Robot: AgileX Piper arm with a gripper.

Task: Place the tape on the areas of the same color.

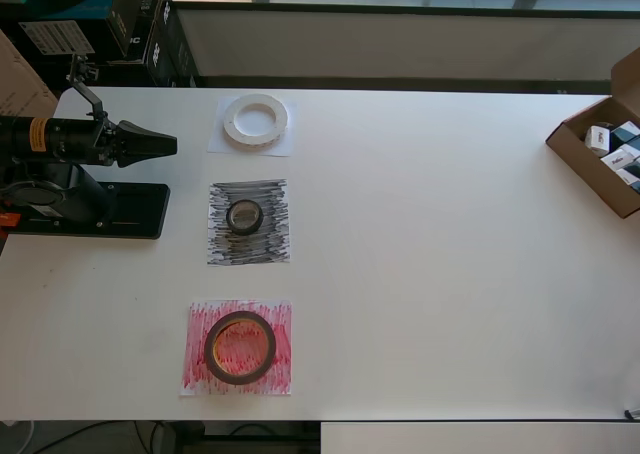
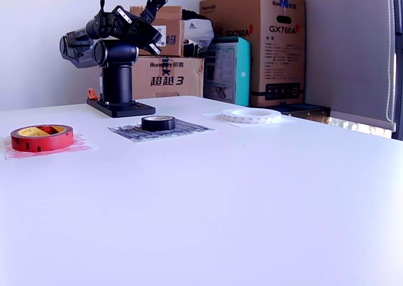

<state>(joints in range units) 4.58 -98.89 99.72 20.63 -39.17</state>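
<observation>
End effector clenched, empty, parked at 9 o'clock; white ring, black roll, red-brown roll seated on matching sheets.

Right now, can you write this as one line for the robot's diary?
white ring: on white sheet | black roll: on black sheet | red roll: on red sheet | hand: empty, away
</observation>
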